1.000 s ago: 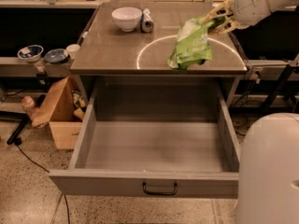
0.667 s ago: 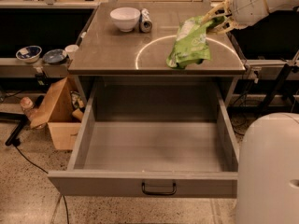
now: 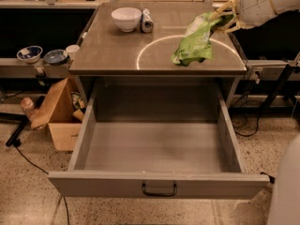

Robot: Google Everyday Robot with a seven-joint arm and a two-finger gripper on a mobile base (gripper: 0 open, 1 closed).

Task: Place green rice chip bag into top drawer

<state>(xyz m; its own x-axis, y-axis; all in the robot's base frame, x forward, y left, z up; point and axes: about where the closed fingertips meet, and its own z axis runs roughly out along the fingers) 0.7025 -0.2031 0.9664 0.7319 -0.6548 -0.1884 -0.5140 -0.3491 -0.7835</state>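
The green rice chip bag (image 3: 197,40) hangs crinkled from my gripper (image 3: 221,18), which is shut on the bag's upper end at the right side of the counter. The bag's lower end is at or just above the countertop near its front edge. The top drawer (image 3: 159,186) is pulled fully open below the counter, its grey inside bare and its dark bar handle at the front centre. The bag is above the counter, behind the drawer's opening and toward its right side.
A white bowl (image 3: 126,18) and a small silver can (image 3: 147,20) stand at the back of the countertop (image 3: 112,50). A brown cardboard box (image 3: 58,114) sits on the floor to the left. Bowls (image 3: 29,53) rest on a low shelf at far left. A white robot part (image 3: 286,191) shows at the lower right edge.
The bag and gripper have shifted slightly to the right; the drawer stays open and still.
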